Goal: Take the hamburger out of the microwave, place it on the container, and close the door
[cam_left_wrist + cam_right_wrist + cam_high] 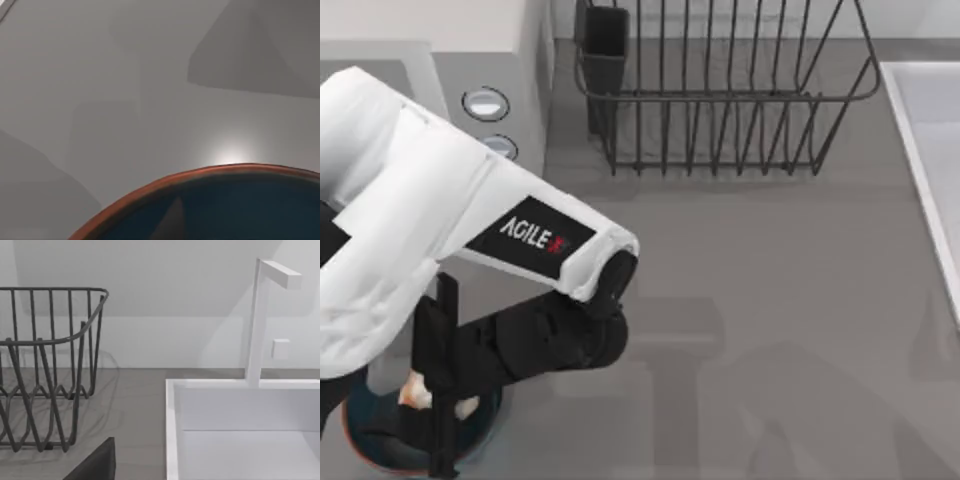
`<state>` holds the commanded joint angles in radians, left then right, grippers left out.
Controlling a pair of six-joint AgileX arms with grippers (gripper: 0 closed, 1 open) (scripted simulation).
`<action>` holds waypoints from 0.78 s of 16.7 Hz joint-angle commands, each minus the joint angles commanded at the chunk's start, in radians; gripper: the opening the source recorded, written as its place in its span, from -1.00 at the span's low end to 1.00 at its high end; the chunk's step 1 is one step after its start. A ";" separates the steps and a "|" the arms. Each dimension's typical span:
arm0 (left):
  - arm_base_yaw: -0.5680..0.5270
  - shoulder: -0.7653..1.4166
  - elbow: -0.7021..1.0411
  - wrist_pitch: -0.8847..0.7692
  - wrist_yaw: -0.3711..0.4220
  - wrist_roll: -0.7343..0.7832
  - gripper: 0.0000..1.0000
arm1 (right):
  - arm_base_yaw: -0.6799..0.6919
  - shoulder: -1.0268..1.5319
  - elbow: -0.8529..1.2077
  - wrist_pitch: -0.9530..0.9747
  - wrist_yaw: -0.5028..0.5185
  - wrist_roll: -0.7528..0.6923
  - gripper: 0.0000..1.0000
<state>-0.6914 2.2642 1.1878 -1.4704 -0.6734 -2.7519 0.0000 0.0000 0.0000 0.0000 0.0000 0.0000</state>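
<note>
From above, the table [750, 300] was a smooth, matte grey slab. The white, boxy microwave [470, 50] stood at its far left with two round silvery knobs [485, 102] on a side panel. A black wire dish rack [720, 90] sat behind the middle, and a white sink [930, 150] edged the right side. My left arm reached to the near left corner, its black left hand [438, 395] over the round blue bowl [365, 455]; the cream hamburger [417, 392] lay in the bowl between the fingers, though I could not tell whether they gripped it.

The left wrist view showed the bowl's reddish-orange rim [165, 186] and glossy dark-blue inside against the bare table.

The right wrist view showed the rack's thin curved wires [50, 365], the square-edged sink [240, 410], a slim angular white tap [257, 320] and a plain pale wall [150, 290].
</note>
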 joint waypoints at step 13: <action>0.010 0.004 -0.018 0.018 -0.009 0.005 0.21 | 0.000 0.000 0.000 0.000 0.000 0.000 1.00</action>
<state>-0.6817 2.2680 1.1695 -1.4520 -0.6825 -2.7465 0.0000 0.0000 0.0000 0.0000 0.0000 0.0000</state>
